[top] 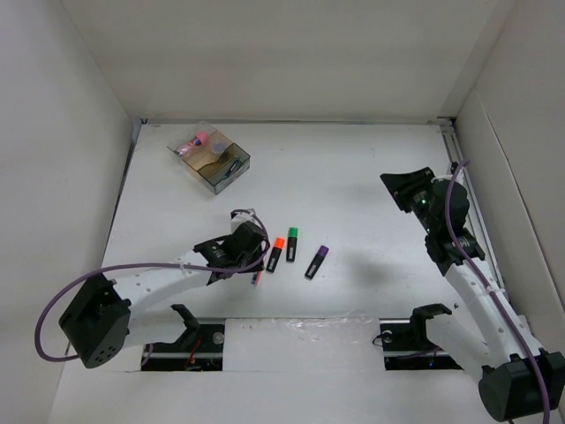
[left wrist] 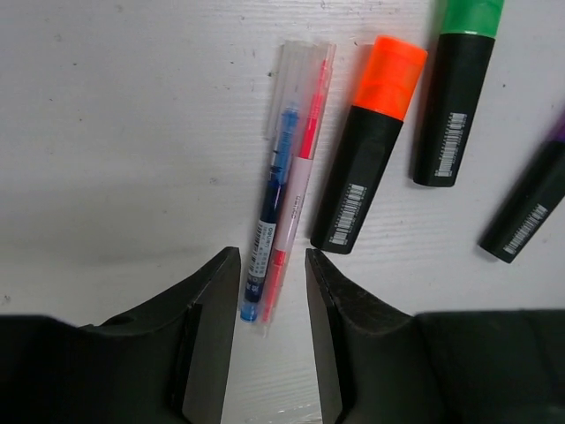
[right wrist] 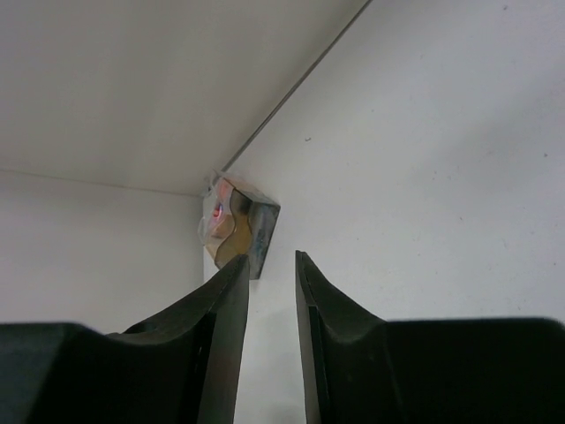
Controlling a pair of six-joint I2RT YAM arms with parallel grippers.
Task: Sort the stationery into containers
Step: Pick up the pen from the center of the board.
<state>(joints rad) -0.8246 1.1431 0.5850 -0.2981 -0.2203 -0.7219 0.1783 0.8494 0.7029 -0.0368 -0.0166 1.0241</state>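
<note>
A bluish pen (left wrist: 275, 190) and a pink pen (left wrist: 305, 141) lie side by side on the white table. My left gripper (left wrist: 271, 256) is open and low over them, with their near ends between its jaws. In the top view it (top: 247, 256) sits just left of the highlighters. The orange-ended (left wrist: 371, 150), green-ended (left wrist: 459, 88) and purple-ended (left wrist: 530, 208) highlighters lie to the right of the pens. The clear divided box (top: 231, 173) stands at the far left, with the pink-topped bottle (top: 190, 145) at its far corner. My right gripper (top: 402, 187) is open, empty and raised at the right.
White walls close in the table at the back and both sides. The right wrist view shows the box (right wrist: 247, 225) far off near the back corner, beyond my right gripper (right wrist: 272, 258). A small dark item (top: 234, 165) lies in the box's near compartment.
</note>
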